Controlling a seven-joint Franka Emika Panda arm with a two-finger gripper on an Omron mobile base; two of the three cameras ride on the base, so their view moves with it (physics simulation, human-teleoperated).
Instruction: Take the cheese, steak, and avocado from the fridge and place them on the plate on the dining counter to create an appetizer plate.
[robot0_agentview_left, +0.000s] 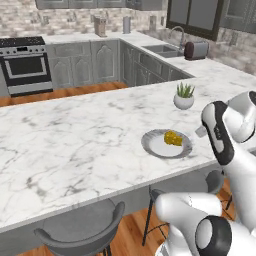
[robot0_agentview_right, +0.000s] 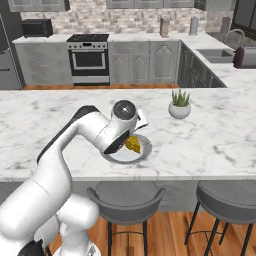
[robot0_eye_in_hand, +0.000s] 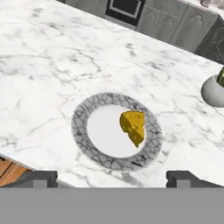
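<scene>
The hand view shows the gripper (robot0_eye_in_hand: 111, 177) with fingers spread wide, holding nothing, above the plate (robot0_eye_in_hand: 83, 131). The cheese (robot0_eye_in_hand: 133, 126), a yellow wedge with holes, lies on the plate's right half. The left base view adds the potted plant (robot0_agentview_left: 184, 97) on the veined dining counter (robot0_agentview_left: 75, 145) (marble, white).

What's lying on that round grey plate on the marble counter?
One yellow wedge of cheese with holes lies on the round grey plate, towards one side. The rest of the plate is bare in the hand view. In the right base view the arm covers part of it.
</scene>
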